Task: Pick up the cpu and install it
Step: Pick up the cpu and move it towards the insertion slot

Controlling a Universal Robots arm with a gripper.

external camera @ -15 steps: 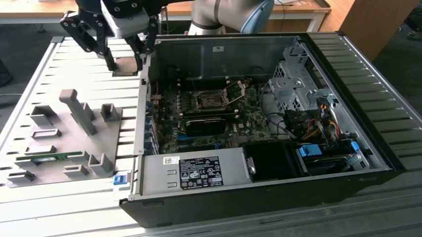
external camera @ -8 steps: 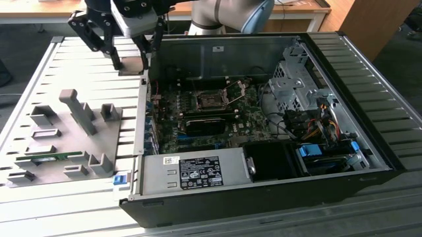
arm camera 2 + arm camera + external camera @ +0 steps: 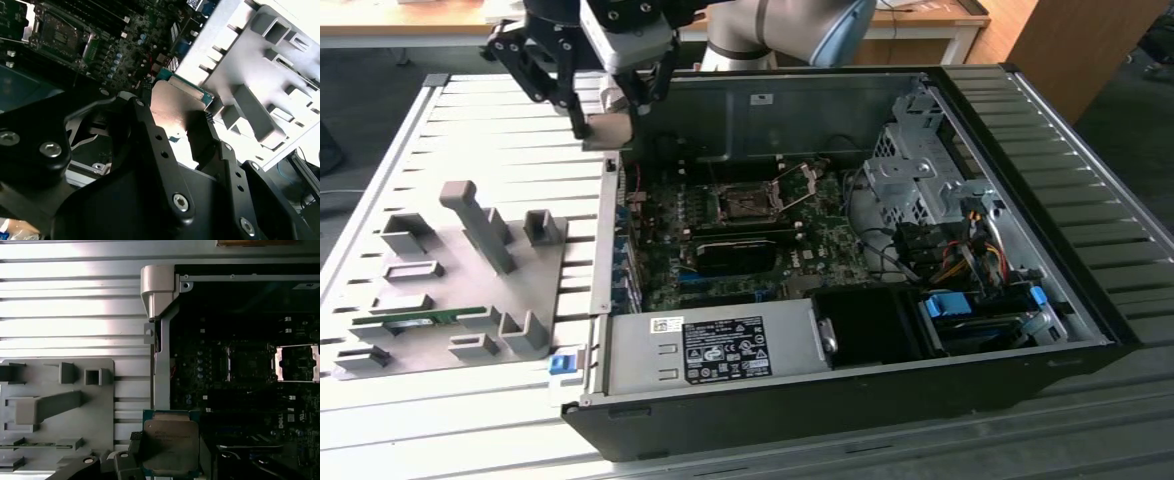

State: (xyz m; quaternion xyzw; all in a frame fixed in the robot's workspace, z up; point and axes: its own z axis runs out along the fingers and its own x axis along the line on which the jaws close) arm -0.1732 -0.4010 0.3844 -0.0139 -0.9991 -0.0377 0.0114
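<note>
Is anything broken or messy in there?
Nothing looks broken or spilled. The chip sits straight in the end effector, above the edge of the computer case, and the socket lies open.

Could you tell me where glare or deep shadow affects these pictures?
In the first wrist view the slatted table is washed out almost white, while the computer case interior is very dark. In the second wrist view, glare whitens the lid of the cpu held in the gripper, and also the grey fixture plate. The exterior view is unevenly lit, with mild shade inside the case.
</note>
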